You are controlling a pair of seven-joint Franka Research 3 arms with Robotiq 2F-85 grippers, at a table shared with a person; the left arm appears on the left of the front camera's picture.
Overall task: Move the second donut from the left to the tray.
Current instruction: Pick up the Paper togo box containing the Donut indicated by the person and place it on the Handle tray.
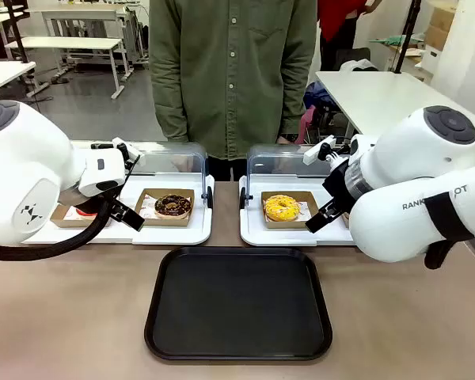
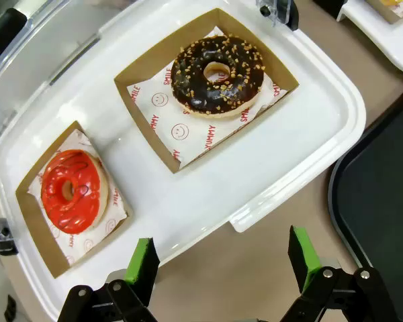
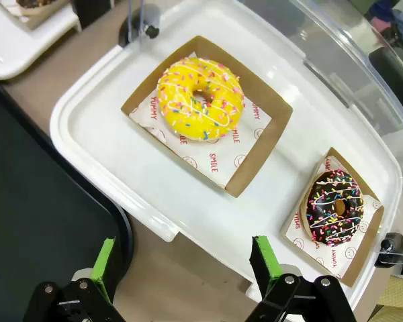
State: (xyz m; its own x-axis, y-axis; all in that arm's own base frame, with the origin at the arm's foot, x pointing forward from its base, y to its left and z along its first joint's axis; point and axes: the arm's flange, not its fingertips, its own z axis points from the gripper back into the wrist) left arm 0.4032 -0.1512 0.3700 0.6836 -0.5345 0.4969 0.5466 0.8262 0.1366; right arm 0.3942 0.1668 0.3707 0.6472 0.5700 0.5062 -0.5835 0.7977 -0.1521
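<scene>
The second donut from the left (image 1: 172,206) is chocolate-iced with yellow sprinkles (image 2: 217,76). It lies in a brown cardboard box on the left white tray (image 2: 269,168). The black tray (image 1: 237,305) lies in front of both white trays, with nothing on it; its rim also shows in the left wrist view (image 2: 383,194). My left gripper (image 2: 223,268) hovers open over the near edge of the left white tray, short of the donut and holding nothing. My right gripper (image 3: 185,268) hangs open over the near edge of the right white tray (image 3: 121,154).
A red-iced donut (image 2: 72,190) sits in its box left of the chocolate one. The right white tray holds a yellow donut (image 3: 200,98) and a dark donut with coloured sprinkles (image 3: 334,206). Clear lids stand open behind both trays. A person (image 1: 233,71) stands at the far side.
</scene>
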